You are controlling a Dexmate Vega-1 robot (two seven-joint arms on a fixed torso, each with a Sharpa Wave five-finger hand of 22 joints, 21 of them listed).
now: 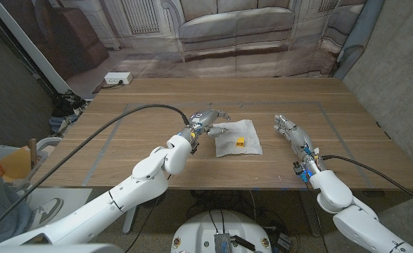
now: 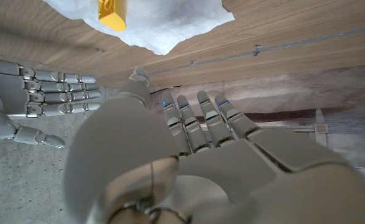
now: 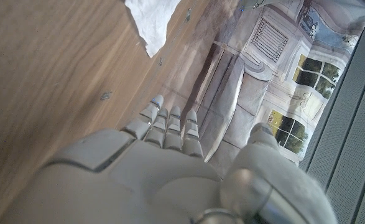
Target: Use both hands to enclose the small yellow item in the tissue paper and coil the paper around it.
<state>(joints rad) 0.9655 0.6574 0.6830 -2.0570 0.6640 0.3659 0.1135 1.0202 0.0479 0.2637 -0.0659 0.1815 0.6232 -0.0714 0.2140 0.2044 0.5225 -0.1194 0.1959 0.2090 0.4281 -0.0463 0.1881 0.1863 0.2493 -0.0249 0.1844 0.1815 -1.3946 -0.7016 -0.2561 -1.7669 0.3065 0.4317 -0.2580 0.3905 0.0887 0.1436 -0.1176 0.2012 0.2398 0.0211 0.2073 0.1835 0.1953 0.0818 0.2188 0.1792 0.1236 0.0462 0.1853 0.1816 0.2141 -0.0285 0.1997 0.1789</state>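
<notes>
Tissue paper (image 1: 238,138): it lies spread on the wooden table (image 1: 122,154), just right of the head view's centre, with ragged edges and one corner pointing toward the lower left of the frame.
Yellow item (image 1: 240,143): it sits on the tissue, toward the sheet's right half, inside every edge; my left wrist view shows it yellow against the white sheet at (image 2: 111,12).
My left hand (image 1: 207,119): it is at the tissue's left edge, fingers apart and reaching toward the sheet, holding nothing. Whether the fingertips touch the paper I cannot tell.
My right hand (image 1: 291,131): it is right of the tissue with a strip of bare wood between us, fingers straight and side by side, nothing in them.
Room on the left: bare wood runs from my left forearm out to the table's left edge.
Room on the right: bare wood runs from my right hand to the right edge.
Near edge: both forearms cross the table's front edge at the bottom of the frame.
Far edge: a wide band of wood lies between the tissue and the table's back edge.
</notes>
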